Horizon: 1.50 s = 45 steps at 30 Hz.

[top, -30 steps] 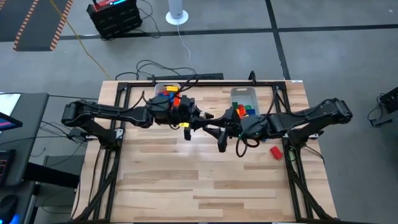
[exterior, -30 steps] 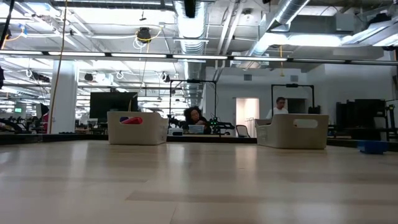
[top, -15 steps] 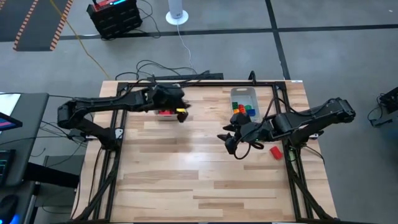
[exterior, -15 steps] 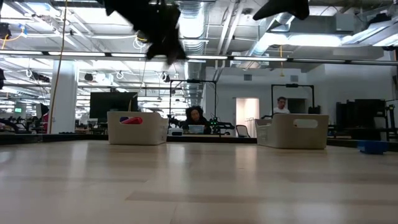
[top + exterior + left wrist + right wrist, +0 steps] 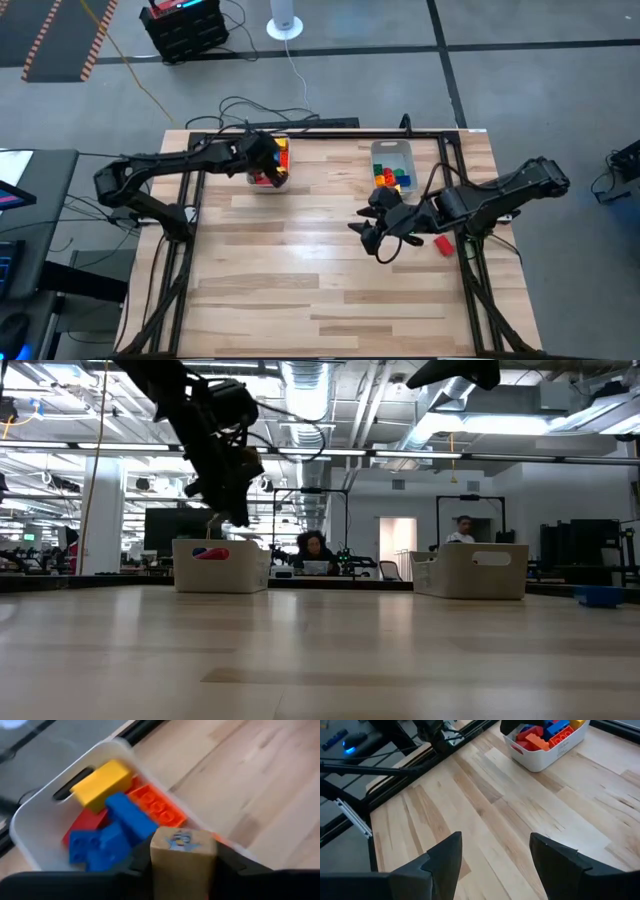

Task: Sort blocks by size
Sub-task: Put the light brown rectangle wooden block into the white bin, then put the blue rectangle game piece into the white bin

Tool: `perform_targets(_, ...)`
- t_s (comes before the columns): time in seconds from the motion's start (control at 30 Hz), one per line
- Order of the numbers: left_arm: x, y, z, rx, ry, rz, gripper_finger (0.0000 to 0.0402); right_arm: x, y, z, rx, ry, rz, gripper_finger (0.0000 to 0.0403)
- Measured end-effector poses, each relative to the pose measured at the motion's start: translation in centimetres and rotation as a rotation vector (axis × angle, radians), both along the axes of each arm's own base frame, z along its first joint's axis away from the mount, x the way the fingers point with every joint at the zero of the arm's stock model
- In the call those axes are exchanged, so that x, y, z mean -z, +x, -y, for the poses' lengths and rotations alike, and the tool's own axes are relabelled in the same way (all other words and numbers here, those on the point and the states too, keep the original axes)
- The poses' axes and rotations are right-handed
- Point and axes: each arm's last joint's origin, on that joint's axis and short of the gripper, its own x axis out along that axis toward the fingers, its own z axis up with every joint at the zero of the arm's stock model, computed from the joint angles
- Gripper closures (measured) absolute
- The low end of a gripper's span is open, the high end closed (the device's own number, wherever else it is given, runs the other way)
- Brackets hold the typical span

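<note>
I see a light wood plank surface [image 5: 300,270] set in a black frame. Two pale bins rest on it along the far edge: the left bin [image 5: 268,165], mostly hidden under the left arm, holds blocks [image 5: 120,815] in yellow, blue, red and orange; the right bin [image 5: 393,162] holds mixed coloured blocks too. One red block [image 5: 443,243] lies loose on the boards near the right edge, well apart from both bins.

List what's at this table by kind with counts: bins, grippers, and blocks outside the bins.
Bins: 2, left bin and right bin
Grippers: 2, left gripper and right gripper
Blocks outside bins: 3, red block and blue block on the table, tan block between the left fingers
Total: 7
</note>
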Motion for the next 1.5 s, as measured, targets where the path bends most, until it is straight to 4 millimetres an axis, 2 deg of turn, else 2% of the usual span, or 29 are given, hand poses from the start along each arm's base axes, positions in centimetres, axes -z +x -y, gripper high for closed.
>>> perform_targets(0.2,0.3,-0.8,-0.6,-0.038,-0.031,-0.052,0.0214,0.2,-0.2,0.0,0.006,0.043,-0.026,0.0143)
perform_targets(0.37,0.3,-1.1,-0.4,-0.022,-0.085,-0.048,0.0168,1.9,-1.5,0.4,0.037,0.216,-0.256,0.0143)
perform_targets(0.5,-0.3,-0.9,0.2,-0.003,-0.163,0.057,0.0159,3.3,-3.6,0.8,0.150,0.361,-0.524,0.0143)
perform_targets(0.63,-1.4,-0.4,1.0,0.054,-0.197,0.179,0.0158,3.9,-5.4,1.2,0.214,0.386,-0.731,0.0143)
perform_targets(0.73,-2.6,0.0,1.5,0.091,-0.203,0.288,0.0158,4.3,-6.2,2.1,0.257,0.396,-0.834,0.0143)
perform_targets(0.87,-4.4,0.0,2.1,0.115,-0.193,0.434,0.0158,6.2,-6.6,3.6,0.318,0.464,-0.929,0.0143)
perform_targets(0.97,-5.9,-0.6,2.5,0.128,-0.190,0.518,0.0157,8.2,-6.7,4.4,0.352,0.484,-0.952,0.0143)
perform_targets(1.17,-8.3,-2.8,4.1,0.161,-0.197,0.595,0.0157,11.6,-7.4,5.5,0.465,0.533,-0.890,0.0143)
perform_targets(1.5,-10.4,-6.2,5.8,0.192,-0.166,0.622,0.0157,14.2,-10.7,6.3,0.769,0.537,-0.803,0.0143)
